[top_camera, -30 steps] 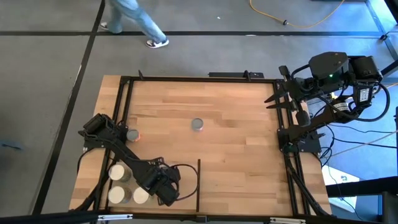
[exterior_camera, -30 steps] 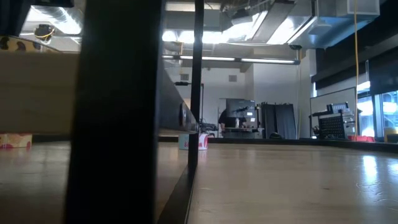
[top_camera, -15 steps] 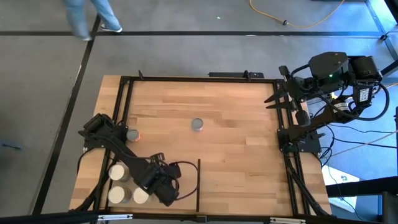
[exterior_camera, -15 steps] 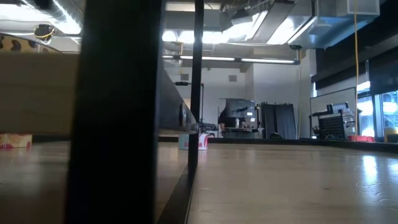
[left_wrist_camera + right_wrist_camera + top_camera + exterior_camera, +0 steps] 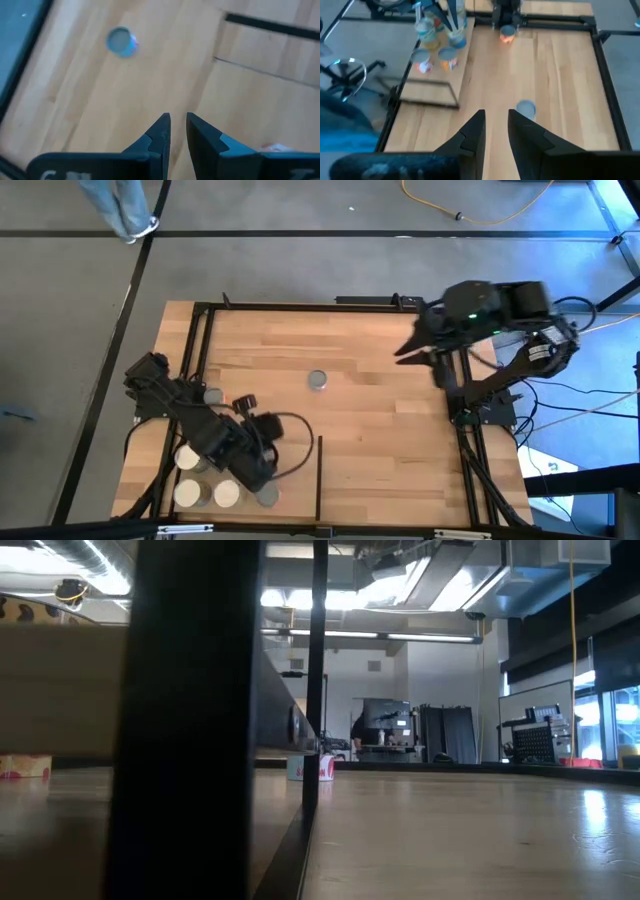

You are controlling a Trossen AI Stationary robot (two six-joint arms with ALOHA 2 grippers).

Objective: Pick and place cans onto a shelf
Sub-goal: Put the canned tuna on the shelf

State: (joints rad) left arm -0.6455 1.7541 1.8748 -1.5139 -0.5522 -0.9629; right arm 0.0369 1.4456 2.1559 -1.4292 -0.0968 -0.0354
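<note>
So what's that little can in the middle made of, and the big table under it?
The can looks like metal: its round top is grey and a bit shiny, and its side shows blue, probably a printed label. The table looks like light wood in glued strips, smooth with a faint sheen, and its black frame is probably metal.

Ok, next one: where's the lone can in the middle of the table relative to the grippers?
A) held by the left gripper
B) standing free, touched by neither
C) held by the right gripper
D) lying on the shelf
B: the can stands alone on the table, clear of the left gripper and right gripper.
</note>
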